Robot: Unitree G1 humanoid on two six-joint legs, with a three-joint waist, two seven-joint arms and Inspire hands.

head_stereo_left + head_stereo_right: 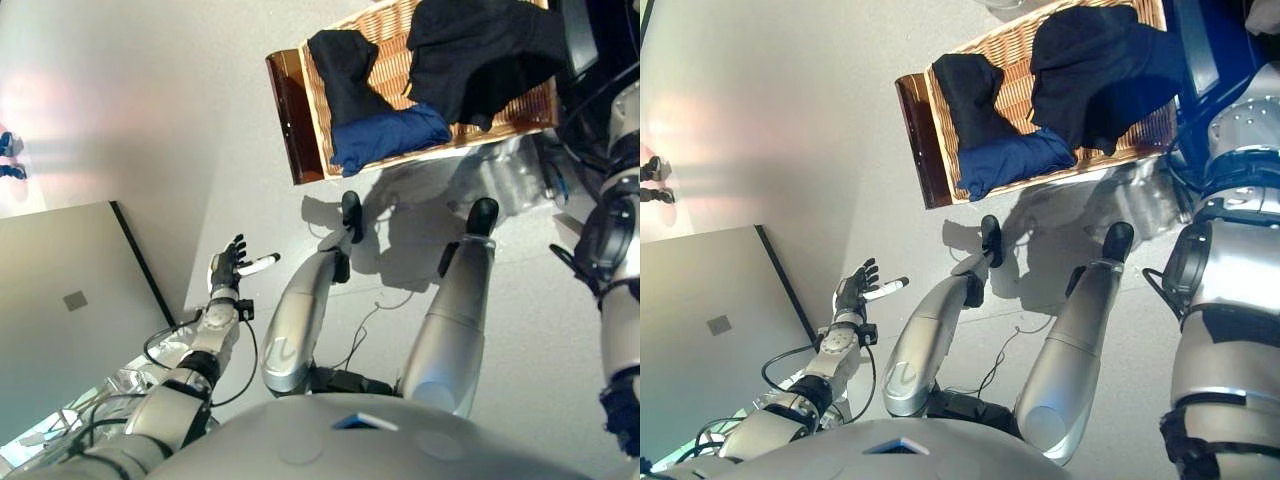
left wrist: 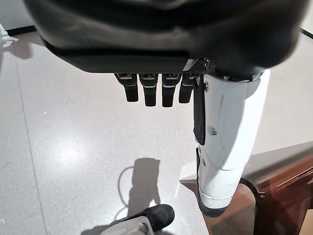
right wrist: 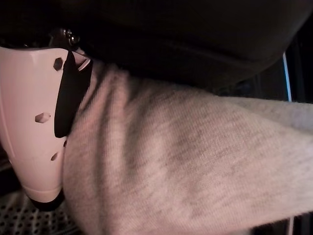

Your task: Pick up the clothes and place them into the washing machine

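A wicker basket (image 1: pixel 316 105) on the floor ahead holds two black garments (image 1: pixel 478 52) and a blue garment (image 1: pixel 392 135). My left hand (image 1: pixel 230 266) hangs open over bare floor at the lower left, holding nothing; its straight fingers (image 2: pixel 149 92) show in the left wrist view. My right arm runs up the right edge of the eye views, where the hand itself is out of sight. In the right wrist view, a grey garment (image 3: pixel 186 166) lies across that hand, pinched under the white-covered thumb (image 3: pixel 32 127). A perforated drum wall (image 3: pixel 27 220) shows beside it.
A brown wooden board (image 1: pixel 287 115) stands against the basket's left side. The dark front of the washing machine (image 1: pixel 1200 60) is at the upper right. A large grey flat panel (image 1: pixel 70 300) fills the lower left. Two small dark objects (image 1: pixel 10 158) sit at the far left.
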